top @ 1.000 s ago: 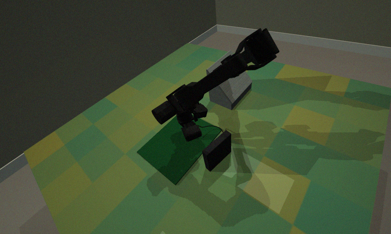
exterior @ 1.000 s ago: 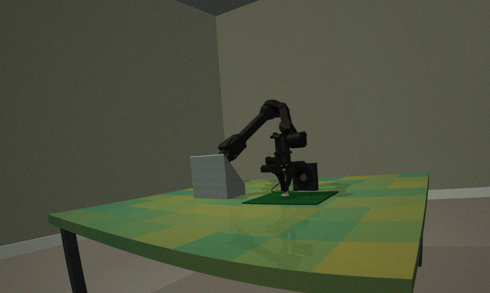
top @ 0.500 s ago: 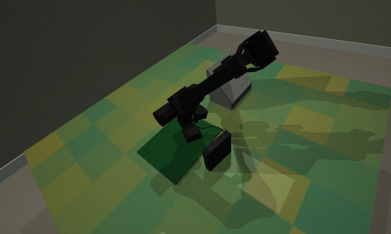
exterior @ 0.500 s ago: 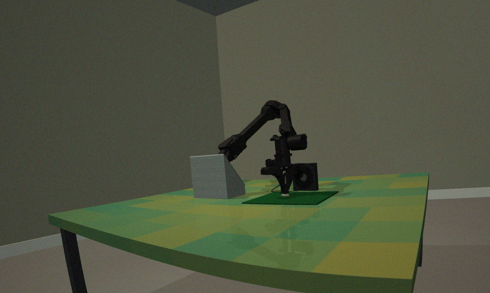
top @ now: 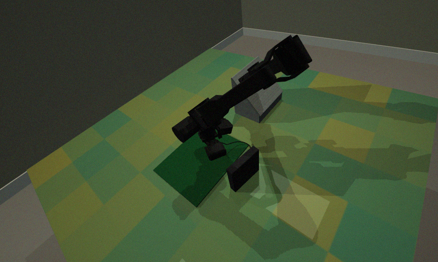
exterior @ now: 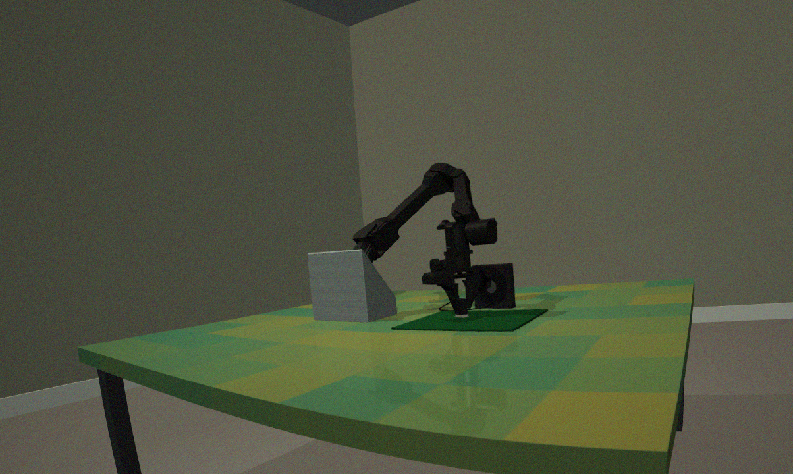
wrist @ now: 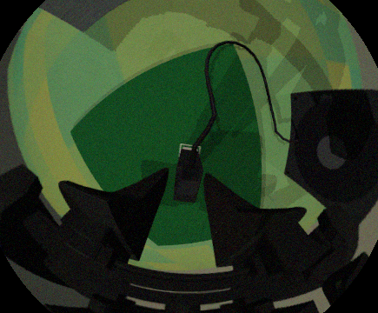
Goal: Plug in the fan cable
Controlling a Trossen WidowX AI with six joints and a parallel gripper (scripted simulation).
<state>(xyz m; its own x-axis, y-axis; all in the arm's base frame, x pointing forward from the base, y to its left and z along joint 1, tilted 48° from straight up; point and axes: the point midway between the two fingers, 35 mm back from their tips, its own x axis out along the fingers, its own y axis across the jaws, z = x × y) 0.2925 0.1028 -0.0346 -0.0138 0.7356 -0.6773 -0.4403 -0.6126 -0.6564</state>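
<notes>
The black plug [wrist: 188, 176] stands at the white four-pin header [wrist: 184, 147] [exterior: 461, 316] on the green board [top: 178, 169] [exterior: 505, 325] [wrist: 123, 130]. Only the header's rim shows past the plug in the wrist view; how deep the plug sits is hard to tell. My gripper [wrist: 187, 174] [exterior: 460, 309] is open, low over the board, with one fingertip on each side of the plug and a gap on both sides. A black cable [wrist: 208, 83] [top: 237, 142] arches from the plug to the black fan [top: 243, 169] [exterior: 502, 286] [wrist: 341, 143], which stands upright beside the board.
A grey wedge-shaped block [top: 246, 107] [exterior: 337, 288] stands beside the board, with the arm passing over it in the top view. The patchwork table [top: 122, 208] [exterior: 257, 365] carries everything. The fan stands close to the gripper's side.
</notes>
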